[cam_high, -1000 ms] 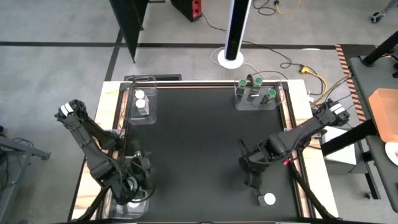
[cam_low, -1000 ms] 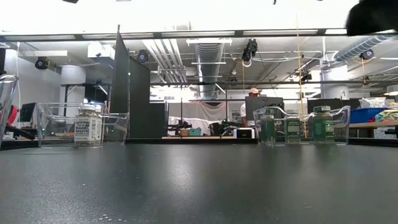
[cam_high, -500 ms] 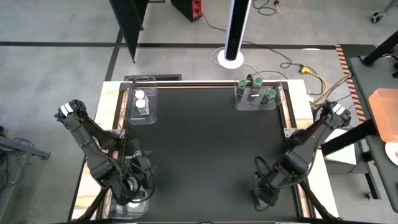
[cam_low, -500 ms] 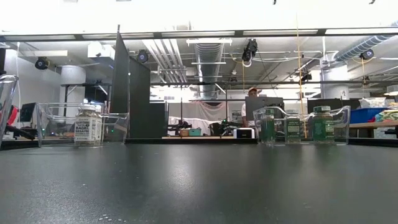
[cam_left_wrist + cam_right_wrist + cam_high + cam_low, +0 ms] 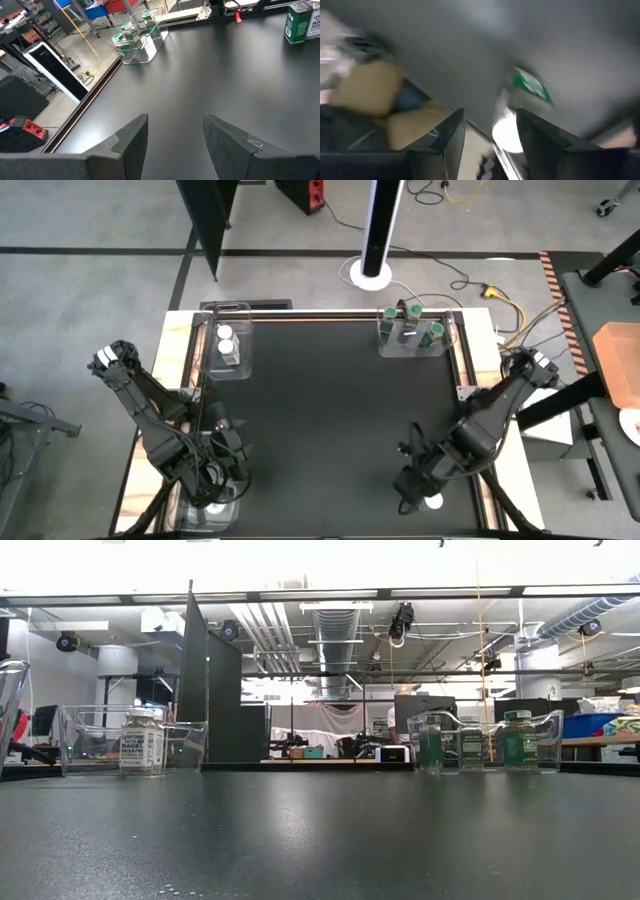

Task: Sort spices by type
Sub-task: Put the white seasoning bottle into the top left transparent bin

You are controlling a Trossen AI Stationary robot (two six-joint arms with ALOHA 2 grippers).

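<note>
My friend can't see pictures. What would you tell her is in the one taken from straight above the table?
Two dark robot arms reach over a black table. The right gripper hovers by a white-lidded spice jar near the front edge, and the left gripper waits at the front left corner. At the back, one clear tray holds white-lidded jars and another tray holds green-lidded ones.

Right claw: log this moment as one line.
right claw: open, at white-lidded jar, near edge | left claw: open, idle

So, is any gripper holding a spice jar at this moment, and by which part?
No. The left gripper is open and empty. The right gripper is open above the white-lidded jar, with the lid between its fingers, not yet gripped.
</note>
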